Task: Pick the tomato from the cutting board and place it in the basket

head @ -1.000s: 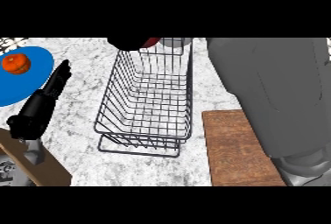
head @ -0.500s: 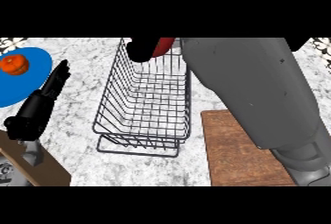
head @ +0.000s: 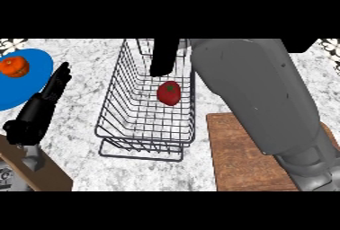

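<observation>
Tomato (head: 168,93) inside basket (head: 119,117), right hand (head: 163,58) above

At the counter's (head: 86,58) far left edge we see a blue plate (head: 30,85) with an orange fruit (head: 14,66) resting near its far rim. The counter's top is white marble veined with grey.

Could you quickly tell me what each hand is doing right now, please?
Left hand: open, fingers straight, holding nothing.
Right hand: open above the basket; the tomato is apart from it.
</observation>
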Available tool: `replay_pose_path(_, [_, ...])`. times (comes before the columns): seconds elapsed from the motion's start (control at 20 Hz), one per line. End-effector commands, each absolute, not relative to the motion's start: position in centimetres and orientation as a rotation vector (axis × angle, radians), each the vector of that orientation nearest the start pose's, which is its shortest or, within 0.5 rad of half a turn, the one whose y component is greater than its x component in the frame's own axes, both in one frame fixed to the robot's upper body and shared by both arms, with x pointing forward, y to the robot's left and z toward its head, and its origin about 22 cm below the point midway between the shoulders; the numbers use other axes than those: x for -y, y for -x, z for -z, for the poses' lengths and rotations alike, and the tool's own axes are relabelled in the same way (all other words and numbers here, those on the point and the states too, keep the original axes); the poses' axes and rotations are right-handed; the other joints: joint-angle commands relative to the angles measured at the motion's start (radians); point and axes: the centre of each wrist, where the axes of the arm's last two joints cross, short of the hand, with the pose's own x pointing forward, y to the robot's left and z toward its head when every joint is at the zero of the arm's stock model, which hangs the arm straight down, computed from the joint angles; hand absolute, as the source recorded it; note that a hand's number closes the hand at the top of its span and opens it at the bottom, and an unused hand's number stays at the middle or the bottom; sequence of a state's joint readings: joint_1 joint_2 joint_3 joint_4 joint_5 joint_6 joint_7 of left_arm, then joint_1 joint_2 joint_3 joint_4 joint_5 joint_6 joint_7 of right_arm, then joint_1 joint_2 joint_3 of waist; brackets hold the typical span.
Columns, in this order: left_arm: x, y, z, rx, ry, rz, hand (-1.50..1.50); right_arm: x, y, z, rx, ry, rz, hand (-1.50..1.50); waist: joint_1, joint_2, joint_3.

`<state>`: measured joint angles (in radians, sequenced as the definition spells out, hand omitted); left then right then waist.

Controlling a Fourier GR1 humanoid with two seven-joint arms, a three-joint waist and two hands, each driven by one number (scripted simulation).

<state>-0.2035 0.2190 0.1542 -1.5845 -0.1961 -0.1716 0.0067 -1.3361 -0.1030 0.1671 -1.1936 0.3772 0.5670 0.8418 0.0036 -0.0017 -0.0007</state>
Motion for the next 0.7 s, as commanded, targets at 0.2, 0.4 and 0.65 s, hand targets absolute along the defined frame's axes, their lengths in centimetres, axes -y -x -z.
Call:
replay_pose_path(0.2, [-30.0,-28.8,-7.4,1.736,-0.296,0.387,0.0,4.0,-36.8,-33.6,1.519,0.421,-1.022,-1.5,0.006,0.002,0.0])
replay_pose_path(0.4, [-29.7,-29.2,-6.9,1.723,-0.303,0.371,0.0,5.1,-37.0,-32.7,1.597,0.344,-0.682,-1.5,-0.001,0.005,0.001])
replay_pose_path(0.65, [-28.3,-29.6,-8.4,1.719,-0.276,0.394,0.0,9.5,-38.6,-34.6,1.614,0.395,-0.382,-1.5,0.004,0.004,0.001])
